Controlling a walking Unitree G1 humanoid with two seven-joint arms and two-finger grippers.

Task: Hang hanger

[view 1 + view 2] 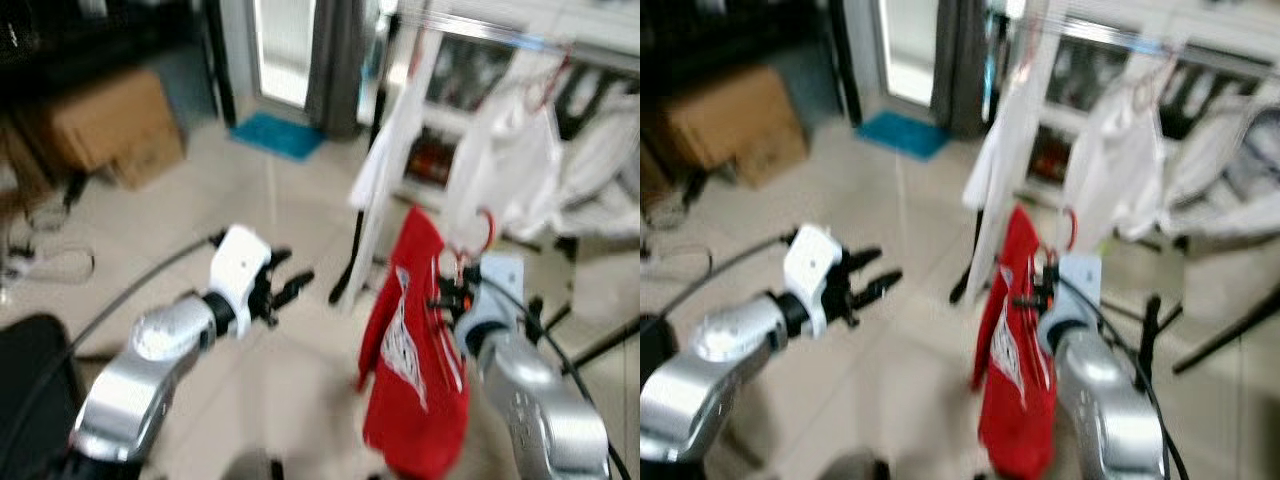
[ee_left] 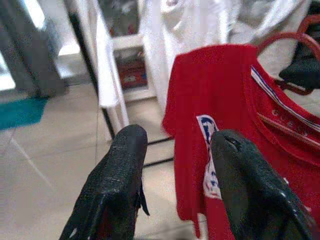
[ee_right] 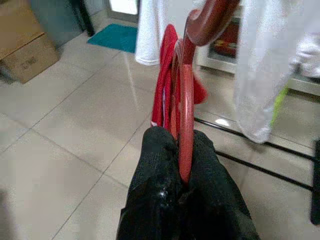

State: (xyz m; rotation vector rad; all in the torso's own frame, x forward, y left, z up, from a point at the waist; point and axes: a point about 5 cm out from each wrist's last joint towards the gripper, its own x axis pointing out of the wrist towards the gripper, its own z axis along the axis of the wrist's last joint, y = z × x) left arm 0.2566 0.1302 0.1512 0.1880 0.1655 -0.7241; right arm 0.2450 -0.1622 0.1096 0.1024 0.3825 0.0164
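Observation:
A red hanger [image 3: 186, 115] carries a red shirt [image 1: 415, 360] with a white print. My right gripper [image 3: 181, 165] is shut on the hanger's red neck, and the hook [image 1: 485, 232] curves up above the fingers. The shirt hangs down to the left of my right arm. My left gripper [image 1: 290, 285] is held out over the floor at centre left, open, with nothing between its fingers [image 2: 120, 170]. Beyond stands a drying rack with a metal rail [image 1: 500, 35], white garments [image 1: 505, 160] and another red hanger [image 1: 545, 90].
A cardboard box [image 1: 110, 125] stands at the back left, with cables on the floor near it. A teal mat [image 1: 280, 133] lies before a glass door with a grey curtain. The rack's black legs [image 1: 350, 270] reach onto the tiled floor.

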